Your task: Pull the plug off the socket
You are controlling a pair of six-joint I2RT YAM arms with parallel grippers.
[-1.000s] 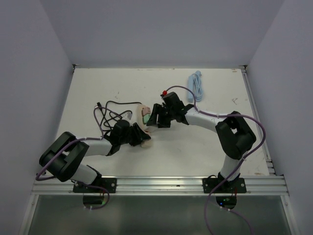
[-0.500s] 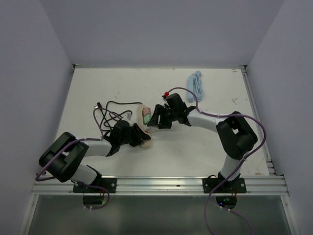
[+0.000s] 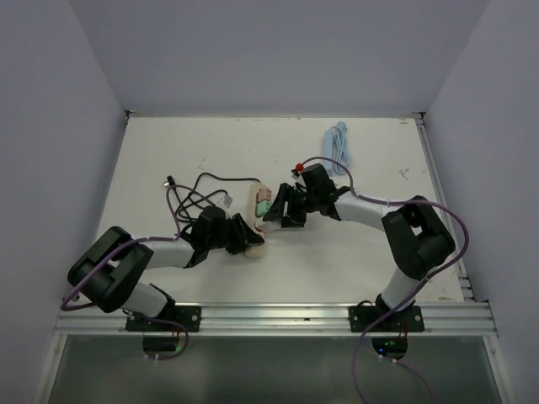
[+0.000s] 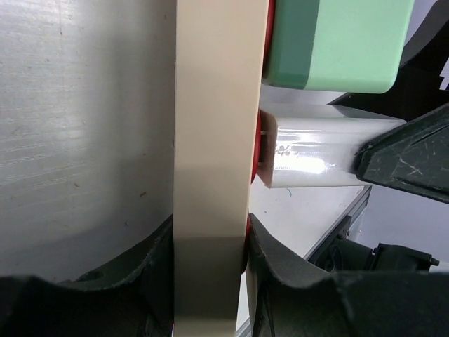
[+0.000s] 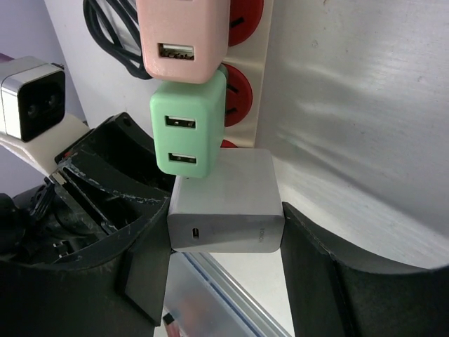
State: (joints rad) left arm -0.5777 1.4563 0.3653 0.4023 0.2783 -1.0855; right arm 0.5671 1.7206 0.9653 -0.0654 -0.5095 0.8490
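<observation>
White cube plug (image 5: 226, 203) sits half-out of cream socket (image 4: 210, 140).

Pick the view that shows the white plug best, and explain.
Right wrist: the white plug fills the centre, face and port clear, between the right gripper's fingers. Left wrist shows it side-on, prongs showing at the strip. In the top view it is too small and mostly hidden.

White plug (image 5: 226, 200) (prongs showing) partly out of cream socket (image 4: 210, 140)
</observation>
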